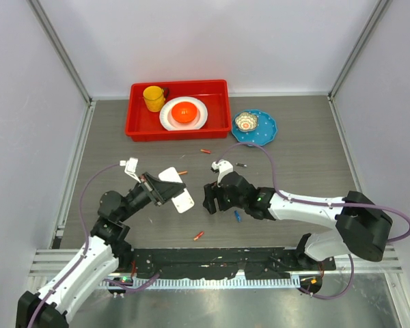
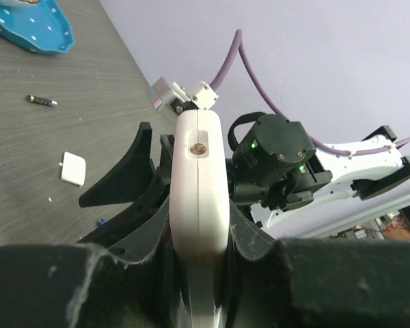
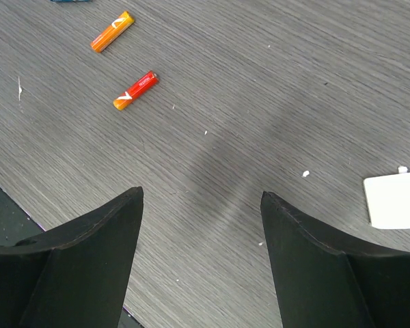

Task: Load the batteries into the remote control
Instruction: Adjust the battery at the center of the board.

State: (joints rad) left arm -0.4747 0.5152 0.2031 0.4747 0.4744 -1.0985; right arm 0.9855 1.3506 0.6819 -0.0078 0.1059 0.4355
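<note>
Grey wood-grain table (image 1: 294,178), white booth walls. Left gripper (image 1: 162,189) is clamped on the remote control (image 2: 198,184), held edge-on clear of the tabletop. Right gripper (image 3: 199,198) hovers low, jaws apart, only bare table between them. Small white flat piece (image 3: 395,199) beside it, likely the battery cover. Red battery (image 3: 135,90) and orange battery (image 3: 113,31) lie loose just ahead.

Step, as judged: fetching a battery. Next move calls for shifting over the red one, straddling it crosswise, then closing. It carries white print, too small to read.
</note>
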